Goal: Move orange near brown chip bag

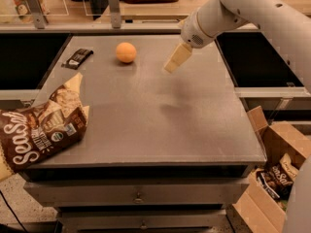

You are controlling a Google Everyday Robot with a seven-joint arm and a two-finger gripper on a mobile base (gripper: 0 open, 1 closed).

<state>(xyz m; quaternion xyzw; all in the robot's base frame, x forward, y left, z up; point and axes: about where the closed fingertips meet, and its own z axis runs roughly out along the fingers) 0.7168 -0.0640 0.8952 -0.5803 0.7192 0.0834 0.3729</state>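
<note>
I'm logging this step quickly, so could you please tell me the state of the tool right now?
The tool: in the air over the table, apart from the orange, holding nothing; it is fully open.

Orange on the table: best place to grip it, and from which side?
Take the orange across its widest middle, straight down from above. It is a smooth ball resting on the flat table, so an off-centre hold would likely let it roll. The black wrapper lies apart on its left; the gripper hangs to its right, above the table.
</note>
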